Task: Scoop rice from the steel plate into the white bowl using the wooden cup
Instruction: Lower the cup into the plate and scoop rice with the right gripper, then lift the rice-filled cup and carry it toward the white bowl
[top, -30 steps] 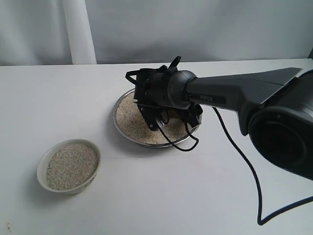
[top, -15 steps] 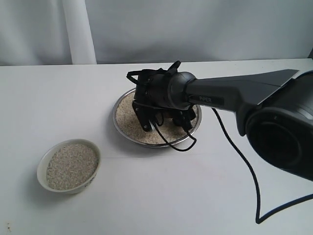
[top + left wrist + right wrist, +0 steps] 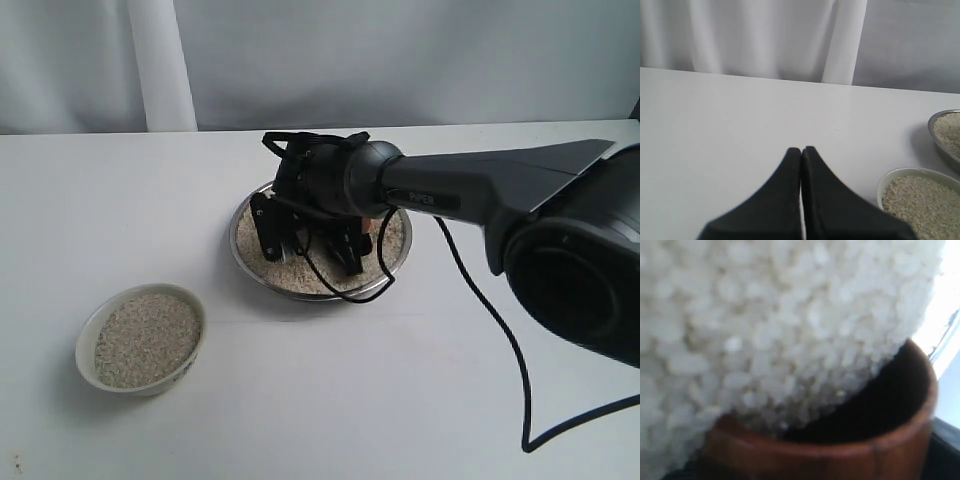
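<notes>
swung leftward over the steel plate [image 3: 235, 248], the right fingers [image 3: 266, 232] gripped the wooden cup [image 3: 840, 450], its mouth tipped into the rice [image 3: 765, 315] to fill; left fingers [image 3: 790, 170] rested closed, empty, near the white bowl [image 3: 145, 385].

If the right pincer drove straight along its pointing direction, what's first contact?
The rice in the steel plate: the wooden cup in the right pincer has its mouth at the heap, probably touching.
</notes>
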Motion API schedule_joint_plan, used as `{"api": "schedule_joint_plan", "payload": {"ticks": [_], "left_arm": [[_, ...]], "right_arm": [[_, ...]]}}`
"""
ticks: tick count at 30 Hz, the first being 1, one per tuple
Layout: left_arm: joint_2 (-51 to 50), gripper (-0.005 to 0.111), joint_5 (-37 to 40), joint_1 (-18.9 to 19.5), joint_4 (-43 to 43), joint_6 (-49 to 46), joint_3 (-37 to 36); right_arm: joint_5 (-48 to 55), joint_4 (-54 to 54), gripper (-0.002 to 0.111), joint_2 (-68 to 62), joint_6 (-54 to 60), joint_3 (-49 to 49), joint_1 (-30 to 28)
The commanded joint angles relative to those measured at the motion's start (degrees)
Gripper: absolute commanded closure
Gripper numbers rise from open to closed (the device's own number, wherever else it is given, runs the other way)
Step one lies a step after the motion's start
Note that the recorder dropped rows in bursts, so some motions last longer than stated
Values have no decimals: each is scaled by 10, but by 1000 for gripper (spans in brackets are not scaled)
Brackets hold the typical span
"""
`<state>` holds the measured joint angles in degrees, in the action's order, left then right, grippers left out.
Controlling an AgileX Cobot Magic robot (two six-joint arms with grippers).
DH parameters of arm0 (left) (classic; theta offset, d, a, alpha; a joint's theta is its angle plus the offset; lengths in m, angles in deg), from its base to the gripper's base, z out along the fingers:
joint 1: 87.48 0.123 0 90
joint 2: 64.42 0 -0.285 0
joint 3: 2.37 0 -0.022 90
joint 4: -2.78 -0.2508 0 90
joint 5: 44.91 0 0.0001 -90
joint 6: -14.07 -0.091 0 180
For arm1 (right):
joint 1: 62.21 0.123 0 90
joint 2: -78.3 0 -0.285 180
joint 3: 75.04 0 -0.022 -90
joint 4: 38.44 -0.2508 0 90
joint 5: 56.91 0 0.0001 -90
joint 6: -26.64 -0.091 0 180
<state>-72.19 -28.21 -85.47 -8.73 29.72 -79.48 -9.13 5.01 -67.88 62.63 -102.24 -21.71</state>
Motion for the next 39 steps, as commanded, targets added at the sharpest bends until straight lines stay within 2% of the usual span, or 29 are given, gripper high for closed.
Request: {"api": "schedule_joint_plan", "payload": {"ticks": [1,6,24,27,33,39], "left_arm": [[0,107,-4,-3,3,2,-1],[0,107,-4,-3,3,2,-1],[0,107,-4,-3,3,2,-1],[0,107,-4,-3,3,2,-1],[0,107,-4,-3,3,2,-1],[0,107,-4,-3,3,2,-1]], "right_arm": [[-32,-111,108,-31,-43,13,-18],[-52,-214,108,-31,-43,13,-54],[-116,-377,108,-28,2,28,-88],[-177,-391,108,-5,12,88,-96],[-379,-426,108,65,12,232,-120],[-448,-479,108,104,12,274,-126]]}}
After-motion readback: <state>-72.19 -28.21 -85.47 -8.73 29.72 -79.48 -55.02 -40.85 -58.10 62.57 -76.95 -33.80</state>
